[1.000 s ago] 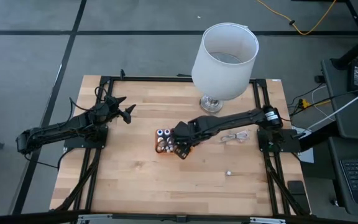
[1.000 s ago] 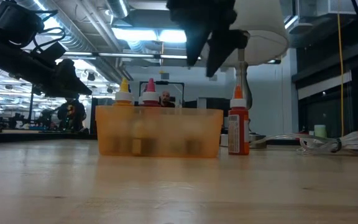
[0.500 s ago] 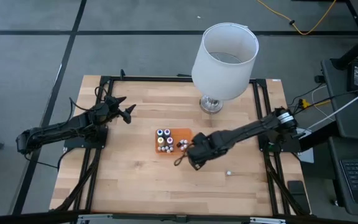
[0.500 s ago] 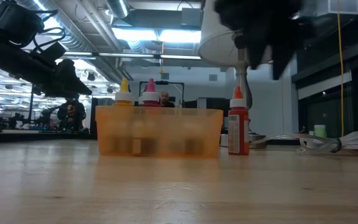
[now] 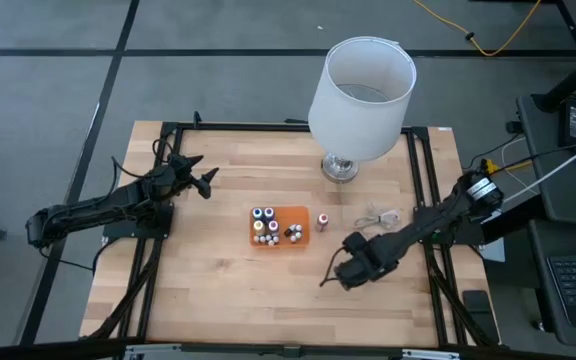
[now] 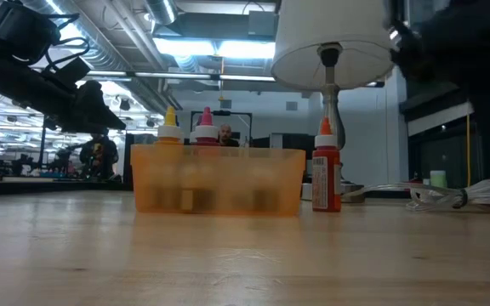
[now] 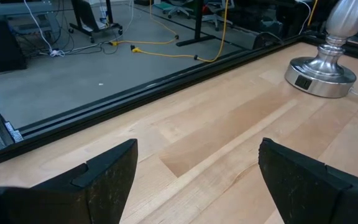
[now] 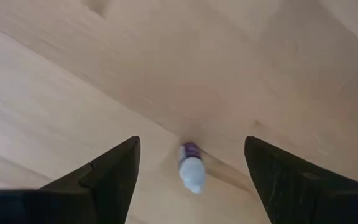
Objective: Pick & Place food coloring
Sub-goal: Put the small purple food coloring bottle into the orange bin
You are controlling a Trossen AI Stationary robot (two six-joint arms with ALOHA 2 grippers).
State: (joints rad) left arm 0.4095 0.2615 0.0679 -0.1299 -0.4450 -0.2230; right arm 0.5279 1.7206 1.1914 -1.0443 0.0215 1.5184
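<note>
From above, the pale wooden table (image 5: 218, 290) carries a small orange rectangular tray (image 5: 279, 226) near its middle, packed with tiny dropper bottles of food coloring (image 5: 266, 225) standing upright, so only their round caps show, some blue, some pale, some dark. One more red-bodied bottle (image 5: 322, 221) stands upright on the bare wood just beside the tray, on the side nearer the right arm. A white drum-shaded lamp on a silver base (image 5: 360, 85) stands at the far edge, and a coiled white cable (image 5: 379, 217) lies near its foot. The left gripper (image 5: 206, 178) waits over the table's left part, well apart from the tray, with its fingers spread and empty. The right gripper (image 5: 332, 275) hangs low over the front right area of the table.

At table height, the translucent orange tray (image 6: 218, 180) shows yellow and pink pointed caps rising above its rim, long axes vertical. The red bottle (image 6: 327, 176) stands just beside it, tip up. The lamp's stem and shade rise behind it.

The left wrist view shows bare wood between that arm's widely parted fingers (image 7: 107, 180), which hold nothing, and the lamp's silver base at the upper right.

In the right wrist view, the fingers (image 8: 114, 174) stand wide apart and empty. Between them lies one small bottle on its side (image 8: 191, 168), pale cap toward the camera, purple body away from it.
</note>
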